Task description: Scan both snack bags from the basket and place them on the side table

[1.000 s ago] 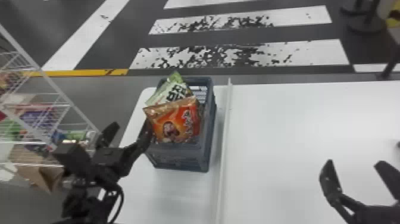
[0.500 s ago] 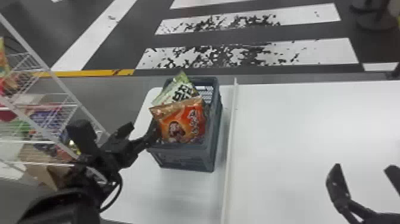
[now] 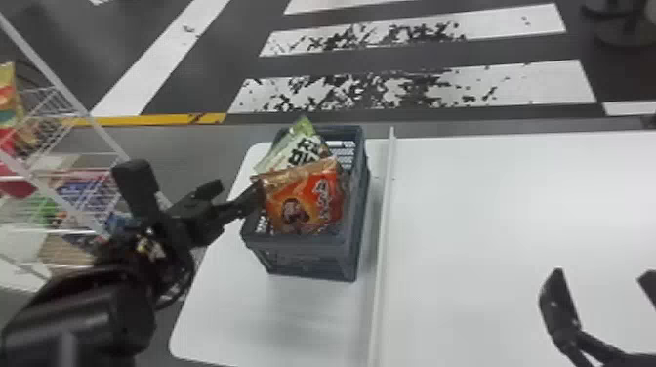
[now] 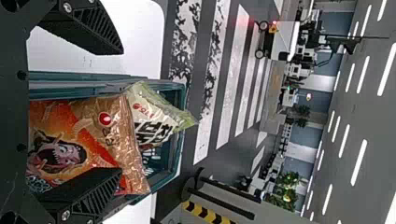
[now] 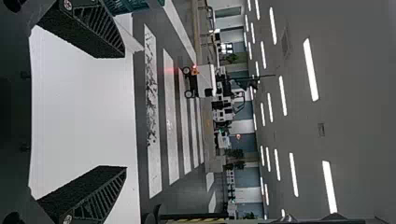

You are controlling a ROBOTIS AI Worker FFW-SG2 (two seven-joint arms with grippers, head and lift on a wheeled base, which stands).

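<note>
The left arm (image 3: 78, 312) slants in from the head view's lower left corner, the left gripper (image 3: 235, 190) with its fingers spread. At lower right, the right gripper (image 3: 603, 277) points forward, fingers wide apart.

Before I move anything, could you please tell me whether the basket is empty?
The basket is not empty: an orange snack bag and a green-topped snack bag are inside.

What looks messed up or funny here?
Two white floor stripes beyond the basket have ragged dark patches, as if worn. The green bag and orange bag lean askew in it.
</note>
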